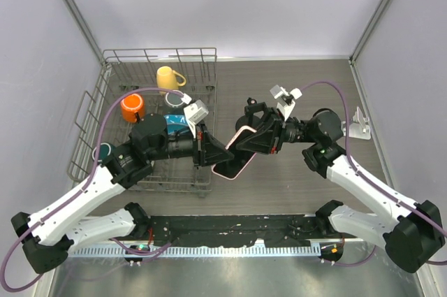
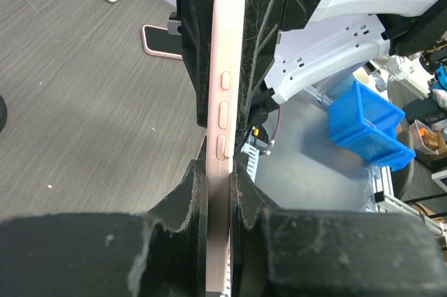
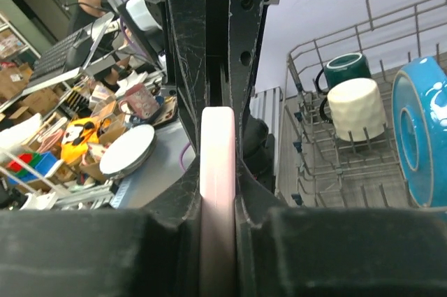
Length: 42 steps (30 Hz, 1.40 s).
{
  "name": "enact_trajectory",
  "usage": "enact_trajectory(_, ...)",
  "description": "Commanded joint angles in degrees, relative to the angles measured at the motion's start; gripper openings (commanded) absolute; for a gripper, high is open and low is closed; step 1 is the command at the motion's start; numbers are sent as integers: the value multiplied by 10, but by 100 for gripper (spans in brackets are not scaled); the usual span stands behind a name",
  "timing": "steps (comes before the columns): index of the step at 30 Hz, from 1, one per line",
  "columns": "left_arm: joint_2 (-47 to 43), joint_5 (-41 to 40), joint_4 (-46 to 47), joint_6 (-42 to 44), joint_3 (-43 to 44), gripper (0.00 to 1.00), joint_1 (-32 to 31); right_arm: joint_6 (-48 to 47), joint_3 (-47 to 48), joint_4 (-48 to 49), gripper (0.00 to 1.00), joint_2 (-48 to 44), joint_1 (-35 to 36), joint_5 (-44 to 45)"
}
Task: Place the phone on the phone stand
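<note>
The phone (image 1: 236,163), in a pink case, hangs roughly flat above the middle of the table. My left gripper (image 1: 211,149) is shut on its left end and my right gripper (image 1: 246,140) on its right end. The left wrist view shows the phone's side buttons (image 2: 225,94) beyond my pads (image 2: 218,192). The right wrist view shows its pink edge (image 3: 218,150) clamped the same way (image 3: 218,196). A small black shape (image 1: 249,103) just beyond the right gripper may be the phone stand; I cannot tell. A dark round edge (image 2: 2,112) also shows on the table.
A wire dish rack (image 1: 112,87) stands at the left with a yellow mug (image 1: 166,77), an orange mug (image 1: 133,108) and a blue dish (image 3: 419,143). A white angled stand (image 1: 360,126) sits at the right wall. A flat pink-rimmed dark thing (image 2: 159,40) lies on the table.
</note>
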Motion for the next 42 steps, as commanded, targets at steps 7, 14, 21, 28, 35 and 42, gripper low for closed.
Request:
enact_trajectory(7,10,-224,-60,-6,60,59,-1,-153,26,-174,0,-87,16,201)
enact_trajectory(14,52,-454,-129,-50,84,77,-1,-214,55,-454,0,-210,15,767)
enact_trajectory(21,214,-518,-148,-36,177,70,-38,-257,47,-535,0,-294,15,1022)
enact_trajectory(28,357,-665,-66,-35,216,71,-79,-300,36,-535,0,-324,15,1037)
enact_trajectory(35,459,-721,-22,2,267,68,-86,-316,22,-516,0,-331,15,1007)
enact_trajectory(42,500,-741,9,30,285,55,-86,-324,13,-506,0,-339,15,993)
